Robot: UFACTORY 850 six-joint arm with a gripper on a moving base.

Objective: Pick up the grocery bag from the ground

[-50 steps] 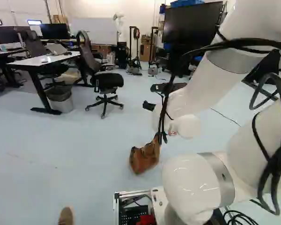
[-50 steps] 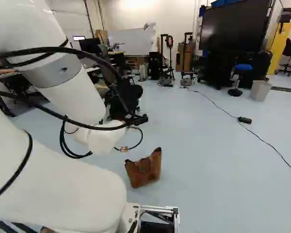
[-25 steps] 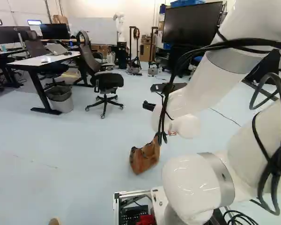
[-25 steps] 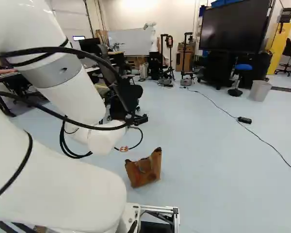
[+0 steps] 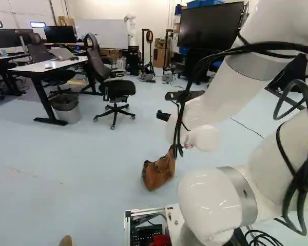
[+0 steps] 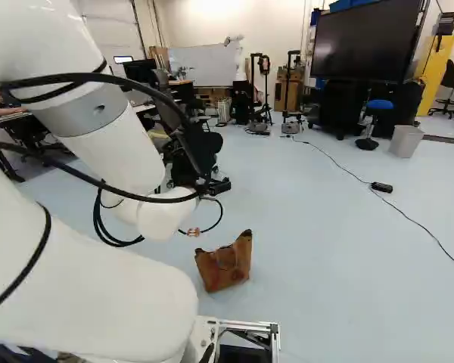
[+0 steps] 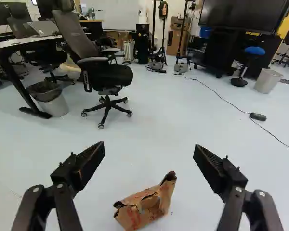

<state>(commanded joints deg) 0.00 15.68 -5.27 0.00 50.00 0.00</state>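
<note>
You have a pale floor (image 6: 325, 249) ahead, with the brown paper bag (image 7: 156, 202) on it, near you. Toward the floor's left edge you see a desk (image 5: 40, 67), a lined bin (image 5: 68, 114) and a wheeled chair (image 5: 119, 88); toward its far right corner, a blue-seated stool (image 6: 379, 104), a grey bin (image 6: 405, 142) and a trailing black cable (image 6: 417, 224).

"Where's the grocery bag (image 6: 225, 265)?"

"On the floor (image 6: 318, 227), right of the arm (image 6: 110, 144) in the right base view (left of it in the other)."

"Further off?"

"In the left base view, a bin (image 5: 65, 107) beside the desk (image 5: 54, 65), a chair (image 5: 119, 88) right of both. In the right base view, a stool (image 6: 368, 142) before the screen (image 6: 363, 41)."
</note>
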